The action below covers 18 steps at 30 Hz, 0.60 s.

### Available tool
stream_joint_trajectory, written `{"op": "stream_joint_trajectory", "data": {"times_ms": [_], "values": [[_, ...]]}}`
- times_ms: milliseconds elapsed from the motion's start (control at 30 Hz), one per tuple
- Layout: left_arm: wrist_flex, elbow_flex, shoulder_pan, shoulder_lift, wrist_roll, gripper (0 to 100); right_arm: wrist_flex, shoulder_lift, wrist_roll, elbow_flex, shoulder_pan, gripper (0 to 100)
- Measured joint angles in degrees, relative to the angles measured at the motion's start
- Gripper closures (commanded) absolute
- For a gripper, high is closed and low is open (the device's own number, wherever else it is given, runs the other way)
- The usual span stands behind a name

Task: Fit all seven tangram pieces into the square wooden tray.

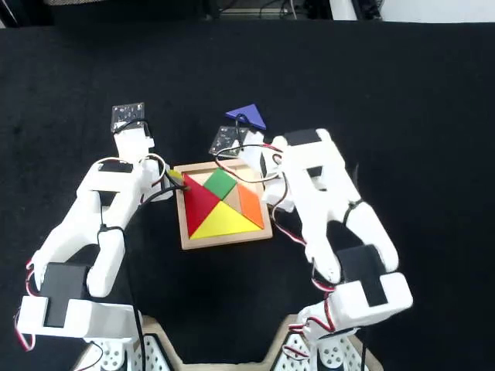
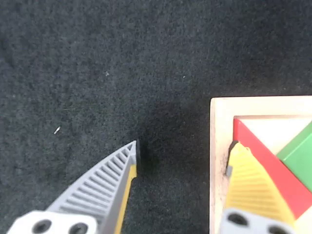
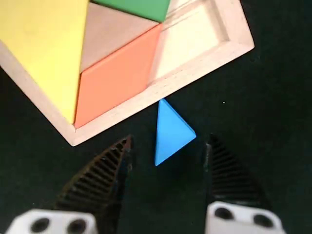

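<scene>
Right gripper [image 3: 168, 146] was partly open and held nothing. Its two dark fingers straddled the blue triangle [image 3: 171, 134], which lay flat on the black table [image 3: 273, 122] just outside the tray [image 3: 195, 68]. One sharp tip pointed at the rim and came close to it; contact could not be confirmed. Key relation: the triangle's long edge ran roughly parallel to the fingers and faced one of them, while its square corner pointed at the other. A closure would therefore likely pinch long edge against corner, a grip judged prone to twisting the piece. The piece sat off-centre in the gap, nearer the finger on its corner side. The unfilled pocket of bare tray floor lay just across the rim from the triangle, beside the orange piece [image 3: 114, 83] and the green piece [image 3: 134, 7], so the carry looked short. In the high view the tray sat at centre frame. Left gripper [image 2: 185, 146] was at its upper-left corner, also open and empty, with one finger over the tray corner and the other over the table, across the tray from the blue triangle. Right arm was clearly the nearer. Purple triangle [image 1: 246, 116] lay on the table at upper centre, apart from the tray, not yet placed.
</scene>
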Motion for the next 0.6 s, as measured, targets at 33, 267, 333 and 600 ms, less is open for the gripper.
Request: {"op": "stream_joint_trajectory", "data": {"times_ms": [33, 267, 333, 600], "values": [[0.0, 0.0, 0.0, 0.0, 0.0, 71, -0.1, 0.0, -0.2, 0.8, 0.0, 77.6], [0.0, 0.0, 0.0, 0.0, 0.0, 71, -5.0, 0.4, -0.2, 4.6, 0.0, 77.6], [0.0, 0.0, 0.0, 0.0, 0.0, 71, -5.4, 1.4, -0.2, 4.6, 0.0, 77.6], [0.0, 0.0, 0.0, 0.0, 0.0, 71, -6.5, 5.4, -0.2, 4.6, 0.0, 77.6]]}}
